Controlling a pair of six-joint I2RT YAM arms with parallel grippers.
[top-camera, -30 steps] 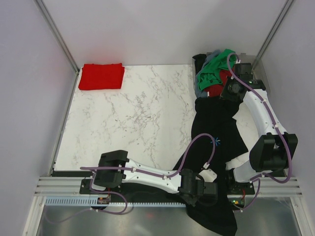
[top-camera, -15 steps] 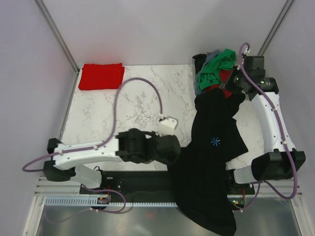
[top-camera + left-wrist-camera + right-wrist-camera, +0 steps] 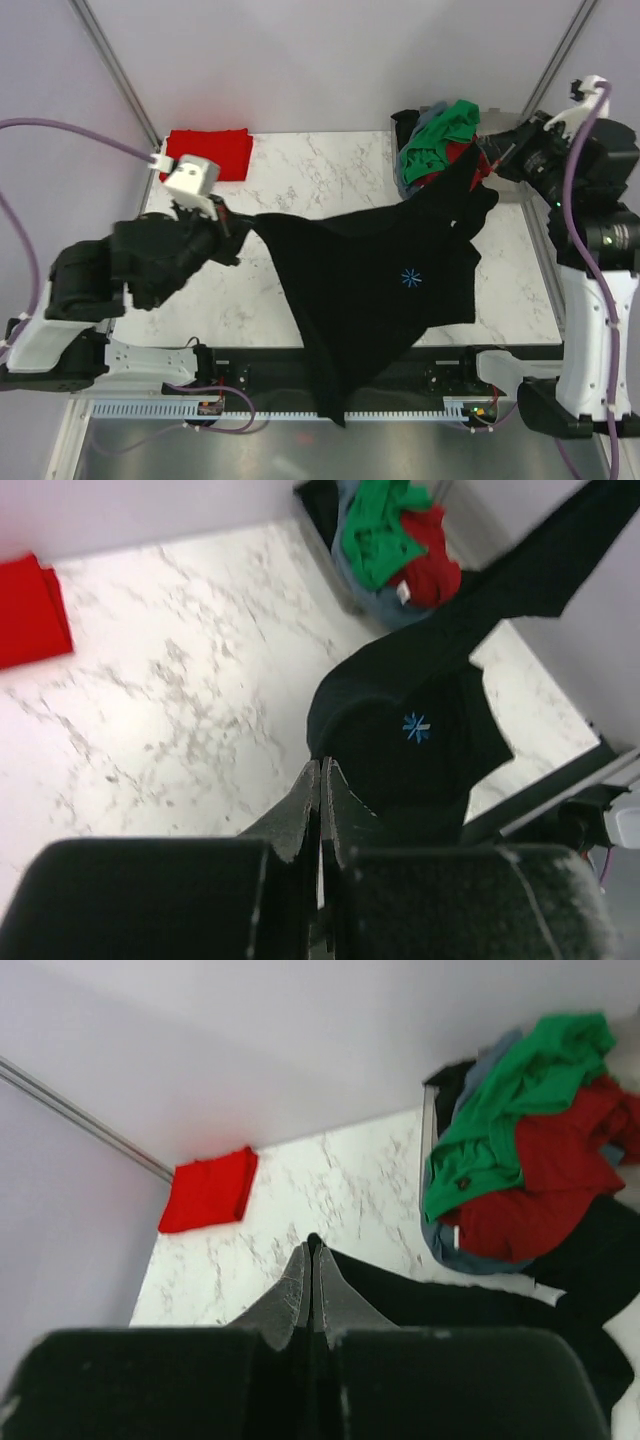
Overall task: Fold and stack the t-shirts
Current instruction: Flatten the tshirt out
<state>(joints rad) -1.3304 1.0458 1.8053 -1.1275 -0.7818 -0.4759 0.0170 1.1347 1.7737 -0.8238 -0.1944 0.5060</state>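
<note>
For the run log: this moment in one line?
black cloth t-shirt with blue chest mark: stretched between grippers | left gripper: shut on it | right gripper: shut on it | folded red t-shirt: far-left corner

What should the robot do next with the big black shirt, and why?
Probably lower the black shirt flat onto the marble table. The left hand and right hand hold it stretched between them, and its bottom droops over the near edge.
</note>
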